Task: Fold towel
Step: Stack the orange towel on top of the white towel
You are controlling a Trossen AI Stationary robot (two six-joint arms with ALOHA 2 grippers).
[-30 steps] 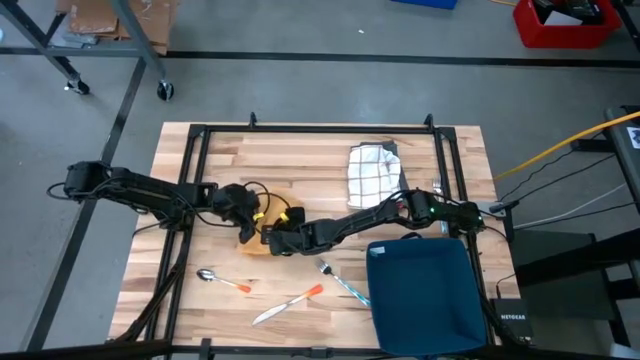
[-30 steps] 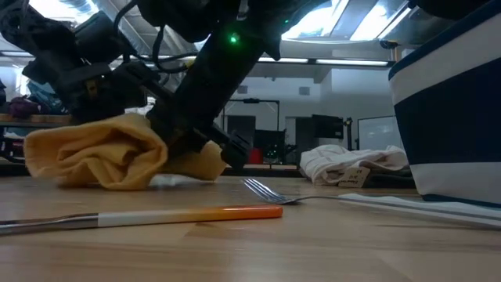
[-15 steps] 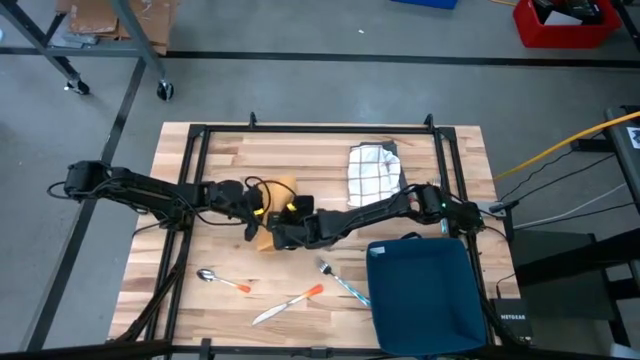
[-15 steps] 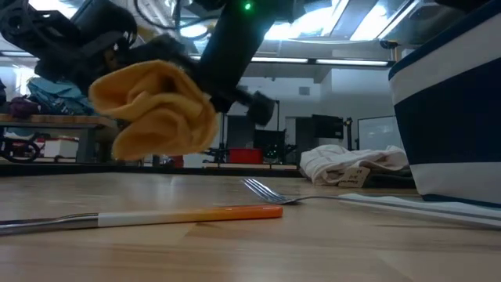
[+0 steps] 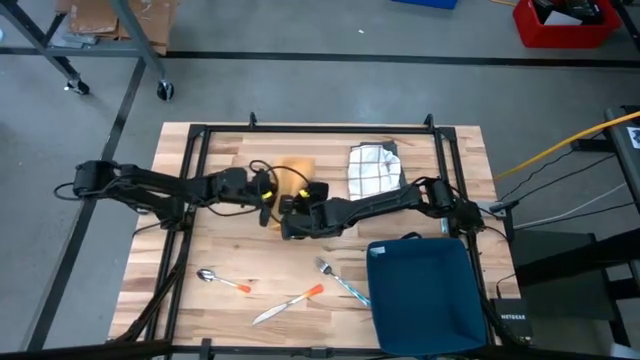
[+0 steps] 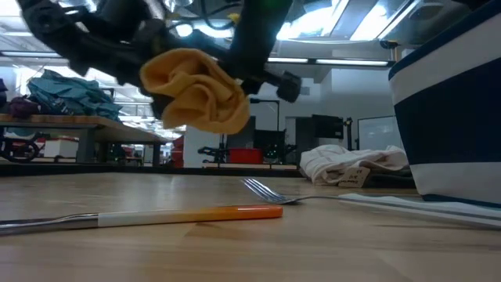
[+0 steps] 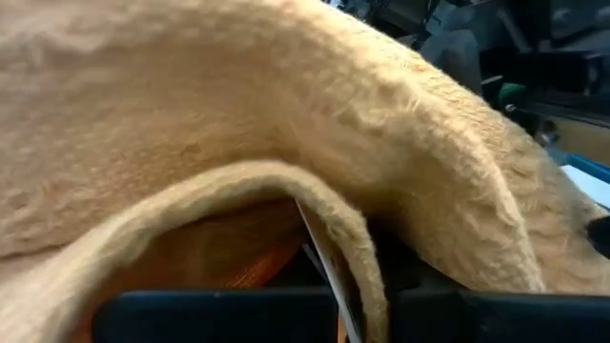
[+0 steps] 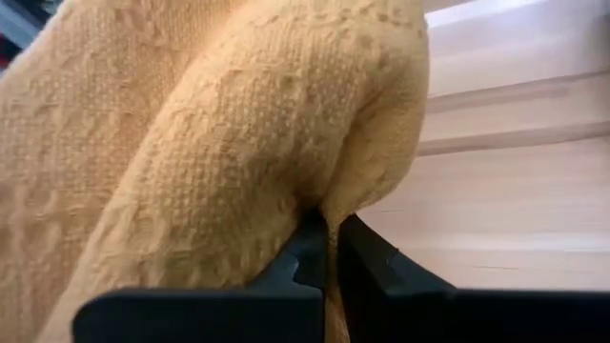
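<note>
Inventory on the wooden slatted table: one mustard-yellow knitted towel, one white checked cloth, one dark blue fabric bin with a white band, one metal fork, one spoon with an orange handle and one knife with an orange handle. Two dark arms are at work.

The yellow towel hangs bunched in the air above the table, clear of the wood in the low view, near the table's middle and just left of the checked cloth in the high view. It is crumpled into rounded folds, so no clear long axis can be given; its loose folds droop downward.

The left gripper reaches in from the left side and meets the towel; its fingers are pressed together, and the left wrist view shows the fabric draped over them, with a thin edge of cloth running down between. The right gripper comes in from the right, and its two dark fingers are pinched on a fold of the towel, the cloth caught in the narrow gap. The two grippers sit just beside each other.

A label shows on the checked cloth in the low view, but its writing cannot be read.
</note>
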